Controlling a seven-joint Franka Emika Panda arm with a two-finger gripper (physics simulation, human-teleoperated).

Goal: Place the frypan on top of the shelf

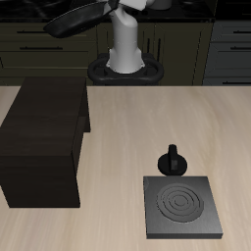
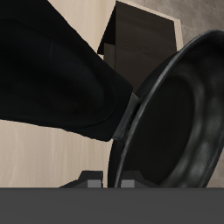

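1. Frypan (image 1: pixel 76 20) held aloft at the table's back edge, gripper (image 1: pixel 106 6) clenched on its rim.
2. Shelf (image 1: pixel 44 137) on the table below; burner plate (image 1: pixel 182 207) and knobbed object (image 1: pixel 173 161) near the front edge; no legible writing.

Arm up high at the back of the table!
The gripper (image 1: pixel 101 8) is raised near the base, clamped on the frypan (image 1: pixel 75 20), its fingers (image 2: pixel 129 183) hugging the rim.
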